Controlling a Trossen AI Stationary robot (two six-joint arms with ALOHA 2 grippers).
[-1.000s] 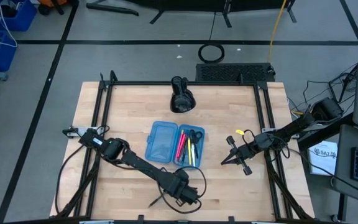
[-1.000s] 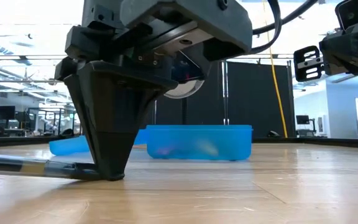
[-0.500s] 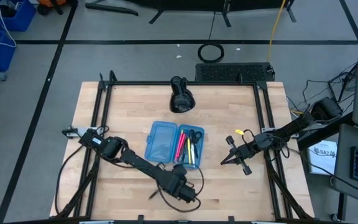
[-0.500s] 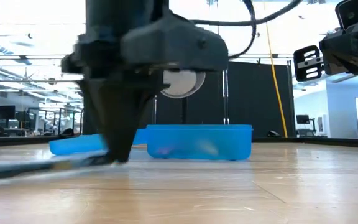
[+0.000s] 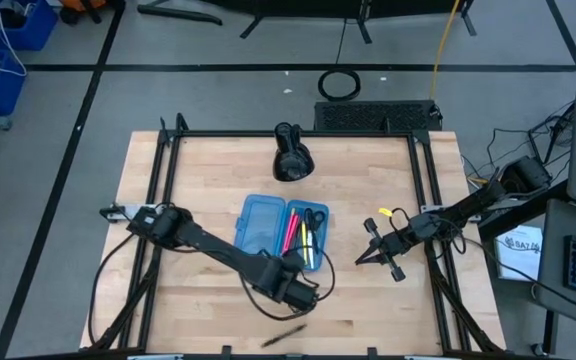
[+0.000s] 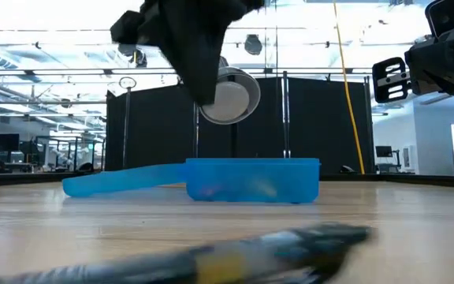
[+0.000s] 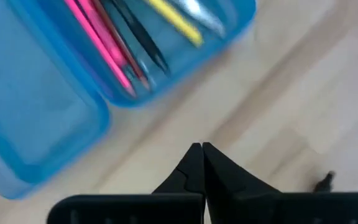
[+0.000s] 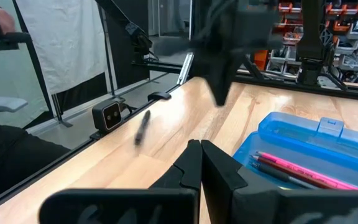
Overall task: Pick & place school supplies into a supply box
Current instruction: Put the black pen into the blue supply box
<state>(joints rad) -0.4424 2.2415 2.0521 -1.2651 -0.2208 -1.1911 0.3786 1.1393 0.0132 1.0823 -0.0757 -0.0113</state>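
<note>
Near the bottom of the high view, one black pen (image 5: 284,336) lies loose on the desk (image 5: 198,170); pens and scissors (image 5: 312,220) fill the blue pencil case (image 5: 264,230). Left gripper (image 5: 303,293) jaws closed, empty; right gripper (image 5: 365,258) closed, idle.

Overhead looks straight down; low, seemingly table-level, shares supply box (image 5: 281,232).

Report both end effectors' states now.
Left end effector: closed, holding nothing, above the table near the supply box.
Right end effector: closed, empty, waiting right of the box.
</note>
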